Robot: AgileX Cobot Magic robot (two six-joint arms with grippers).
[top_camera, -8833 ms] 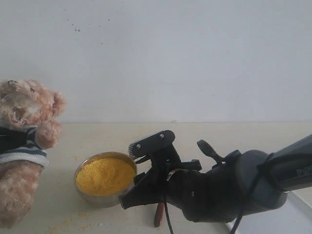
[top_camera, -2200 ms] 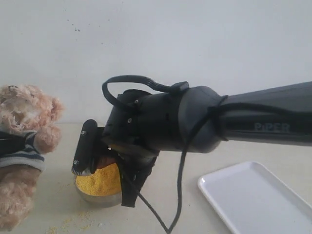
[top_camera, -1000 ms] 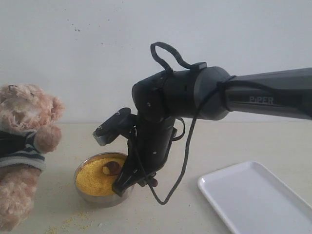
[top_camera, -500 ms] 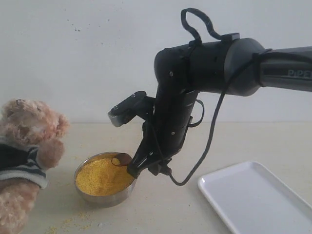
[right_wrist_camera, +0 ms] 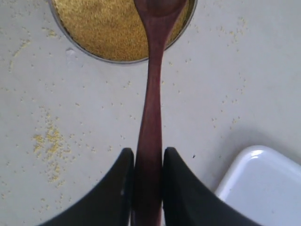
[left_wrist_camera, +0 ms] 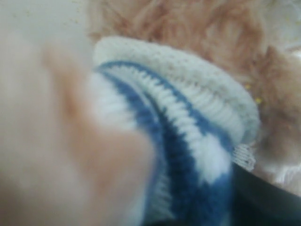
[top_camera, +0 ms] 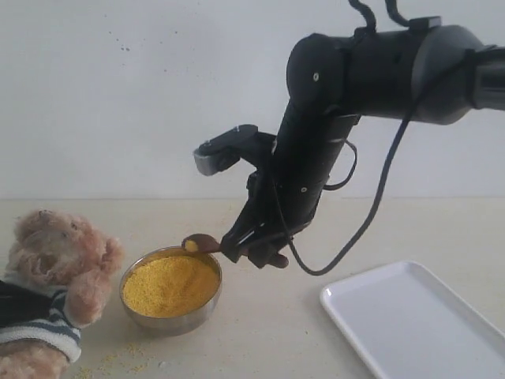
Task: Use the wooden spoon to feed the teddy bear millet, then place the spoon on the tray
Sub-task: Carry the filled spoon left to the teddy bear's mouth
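Wooden spoon, its handle pinched in the right hand, hangs over the steel bowl of millet. Left of the bowl, the teddy bear is cut off. The left hand is holding the bear. Right of the bowl lies bare table, then the tray, also cropped.

Even soft daylight, faint shadows; left wrist view heavily blurred, close-up.

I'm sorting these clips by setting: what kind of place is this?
Probably a robot lab bench staged for practice, not a real kitchen: a pale tabletop against a plain white wall, with a teddy bear, a steel bowl of millet and a white tray laid out as props.
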